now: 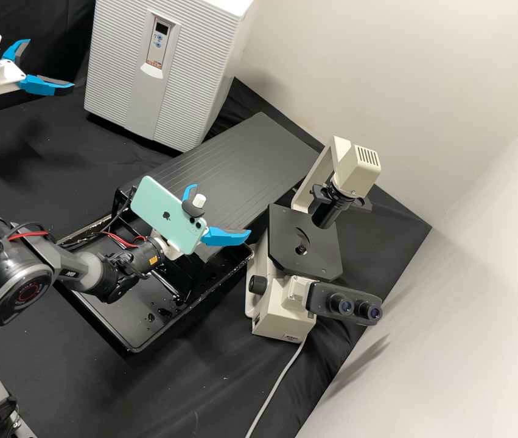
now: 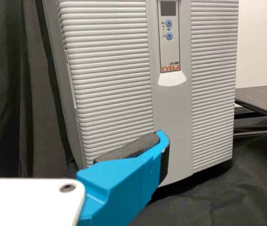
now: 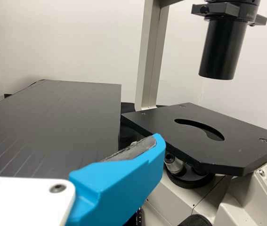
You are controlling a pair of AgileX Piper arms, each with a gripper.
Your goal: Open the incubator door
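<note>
Aiming the left tool (image 1: 52, 65) toward the front of the incubator (image 1: 119, 73), well spread, grasping nothing and not touching the door (image 2: 114, 94). Seeing the incubator standing upright at the far side of the table (image 1: 58, 389), with the door closed. Holding the right tool (image 1: 222, 210) spread and empty too, near the black tray (image 1: 192, 304) and the microscope (image 1: 280, 323). Seeing a grooved dark panel (image 1: 228, 164) lying between incubator and microscope.

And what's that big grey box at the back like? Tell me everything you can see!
The incubator is a pale grey box, maybe plastic. Its shut-looking door has ribs either side of a smooth strip, with a dark screen and two blue buttons up high. It stands upright on black cloth. The left gripper is near, jaws open, not touching.
</note>
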